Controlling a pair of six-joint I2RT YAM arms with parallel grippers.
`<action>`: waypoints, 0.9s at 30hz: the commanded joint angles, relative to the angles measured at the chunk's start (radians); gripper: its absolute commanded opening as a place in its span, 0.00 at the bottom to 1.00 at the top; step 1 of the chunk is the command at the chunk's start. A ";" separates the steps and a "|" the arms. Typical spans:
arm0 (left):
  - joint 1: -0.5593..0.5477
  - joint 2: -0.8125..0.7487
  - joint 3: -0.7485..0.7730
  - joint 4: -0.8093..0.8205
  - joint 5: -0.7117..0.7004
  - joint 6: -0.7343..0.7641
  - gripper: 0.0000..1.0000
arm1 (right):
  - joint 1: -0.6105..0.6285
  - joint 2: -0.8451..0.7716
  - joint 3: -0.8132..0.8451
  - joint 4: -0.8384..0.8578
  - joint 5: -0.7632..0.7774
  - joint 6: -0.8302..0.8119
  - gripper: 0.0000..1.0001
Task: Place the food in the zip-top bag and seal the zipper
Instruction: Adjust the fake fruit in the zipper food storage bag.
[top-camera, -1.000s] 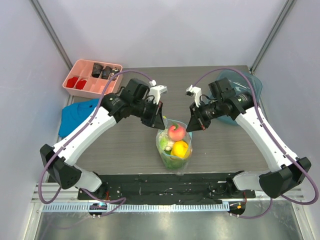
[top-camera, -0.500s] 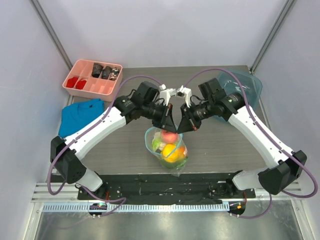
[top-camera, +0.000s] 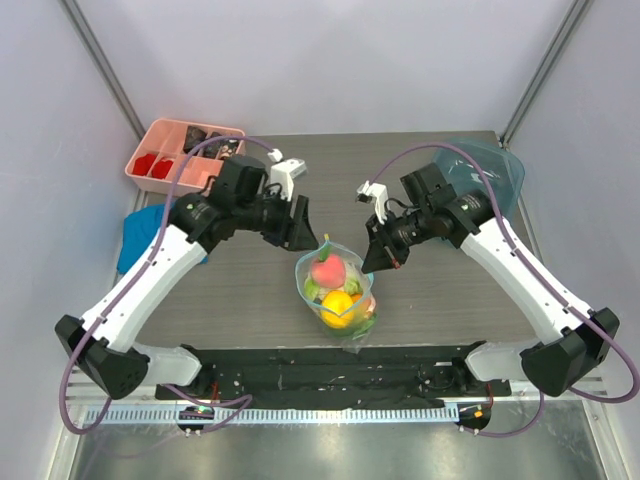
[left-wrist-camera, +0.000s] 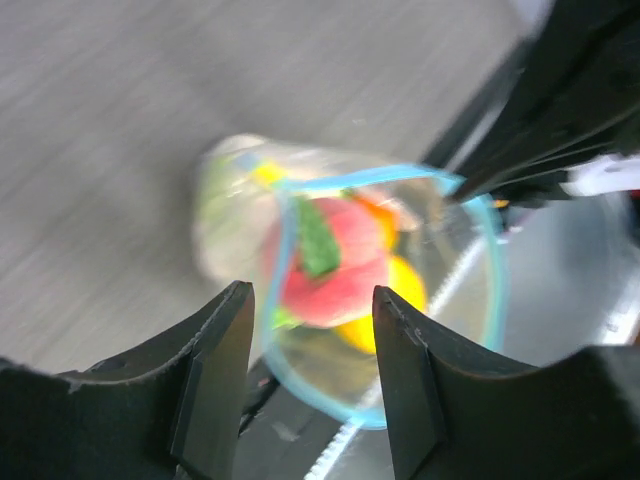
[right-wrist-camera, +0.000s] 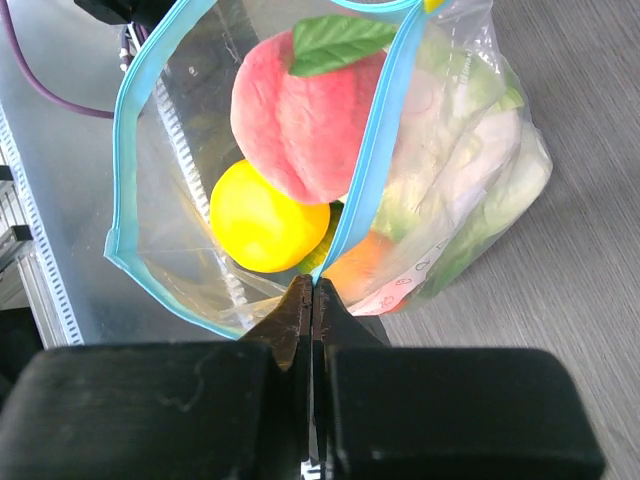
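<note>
R pincer (right-wrist-camera: 312, 290) nips zipper (right-wrist-camera: 372, 160), L pincer (left-wrist-camera: 312, 295) spread

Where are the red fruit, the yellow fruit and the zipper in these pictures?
red fruit (right-wrist-camera: 300, 120), right wrist view, on its rounded side below the leaf.
yellow fruit (right-wrist-camera: 265, 222), right wrist view, on the middle of its skin.
zipper (right-wrist-camera: 368, 150), right wrist view, on the light-blue strip beside the red fruit.

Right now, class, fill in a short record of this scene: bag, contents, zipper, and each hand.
bag: zip-top bag, mouth gaping open
contents: red fruit, yellow fruit, orange fruit and cabbage, all inside
zipper: zipper unsealed, its two sides apart
left hand: open, holding nothing, clear of the bag
right hand: shut on the bag's mouth edge
</note>
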 joint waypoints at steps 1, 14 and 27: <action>0.059 0.012 0.016 -0.206 -0.111 0.171 0.55 | -0.006 -0.040 0.006 -0.008 0.014 -0.021 0.01; 0.070 0.016 -0.008 -0.190 0.099 0.136 0.62 | -0.007 -0.034 0.020 -0.011 0.016 -0.024 0.01; 0.059 0.025 -0.030 -0.119 0.146 0.044 0.57 | -0.007 -0.040 0.019 -0.017 0.014 -0.027 0.01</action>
